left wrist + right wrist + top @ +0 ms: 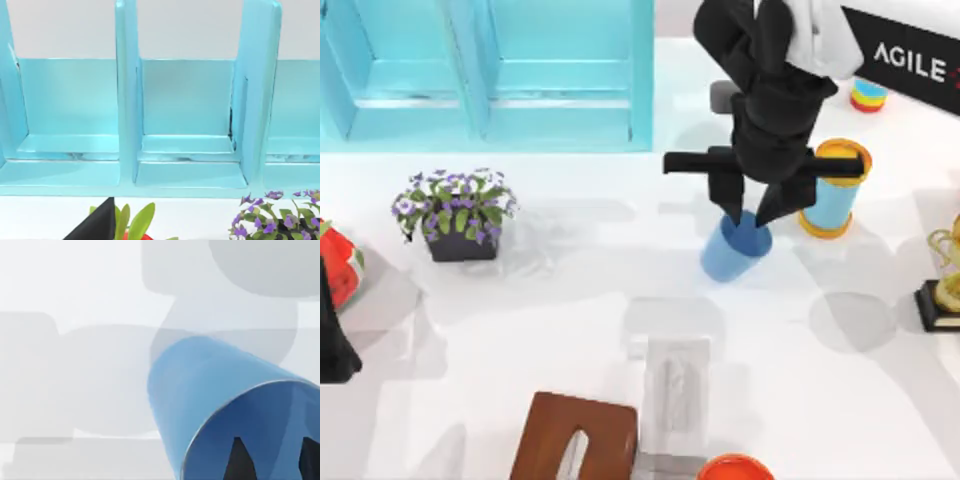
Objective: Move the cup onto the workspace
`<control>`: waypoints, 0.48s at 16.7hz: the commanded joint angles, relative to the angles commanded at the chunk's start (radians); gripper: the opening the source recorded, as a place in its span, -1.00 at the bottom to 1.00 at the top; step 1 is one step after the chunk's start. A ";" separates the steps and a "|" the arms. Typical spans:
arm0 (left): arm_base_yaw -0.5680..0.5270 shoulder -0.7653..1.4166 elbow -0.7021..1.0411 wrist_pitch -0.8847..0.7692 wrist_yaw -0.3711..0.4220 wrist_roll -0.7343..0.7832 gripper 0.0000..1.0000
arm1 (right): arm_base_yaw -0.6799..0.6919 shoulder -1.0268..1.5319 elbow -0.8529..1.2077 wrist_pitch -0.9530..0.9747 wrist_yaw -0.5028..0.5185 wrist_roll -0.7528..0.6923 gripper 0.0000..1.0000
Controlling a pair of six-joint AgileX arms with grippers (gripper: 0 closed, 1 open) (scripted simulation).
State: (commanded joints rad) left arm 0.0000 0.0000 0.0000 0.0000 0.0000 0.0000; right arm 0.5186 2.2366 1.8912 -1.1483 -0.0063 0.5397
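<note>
Cup point(732, 252), small and plain medium blue, is hanging tilted from the right gripper point(753, 212), directly beneath it and tipping away toward its base. One finger is reaching down inside the mouth and the other appears to be running outside the wall, so the gripper is closing on the rim rather than around the body; the right wrist view agrees, with dark fingertips point(239, 460) showing inside the blue interior. That rim pinch is probably why the cup is leaning: held by one edge, its weight is swinging the base outward. Whether its base is touching the white counter point(570, 330) or hovering just over it I cannot tell, but the open counter is lying right below, which suits a set-down there.

Just beside the gripper, on its far side from the cup, a taller light-blue cylinder point(832, 190) with orange-yellow ends is standing upright, close enough that any sideways swing could be brushing it. A striped ring stack point(867, 95) is sitting farther behind.

The left arm point(332, 335) is sitting parked at the counter's left edge, its wrist camera facing the turquoise cabinet point(190, 125); its fingers I cannot judge.

For writing, white letters reading "AGILE" point(910, 62) are showing on a black panel behind the gripper, cut off at the frame edge.
</note>
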 joint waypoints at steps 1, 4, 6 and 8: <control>0.000 0.000 0.000 0.000 0.000 0.000 1.00 | 0.000 0.000 0.000 0.000 0.000 0.000 0.21; 0.000 0.000 0.000 0.000 0.000 0.000 1.00 | 0.000 0.000 0.000 0.000 0.000 0.000 0.66; 0.000 0.000 0.000 0.000 0.000 0.000 1.00 | 0.000 0.000 0.000 0.000 0.000 0.000 0.96; 0.000 0.000 0.000 0.000 0.000 0.000 1.00 | 0.000 0.000 0.000 0.000 0.000 0.000 1.00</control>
State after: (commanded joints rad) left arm 0.0000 0.0000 0.0000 0.0000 0.0000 0.0000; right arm 0.5186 2.2366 1.8912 -1.1483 -0.0063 0.5397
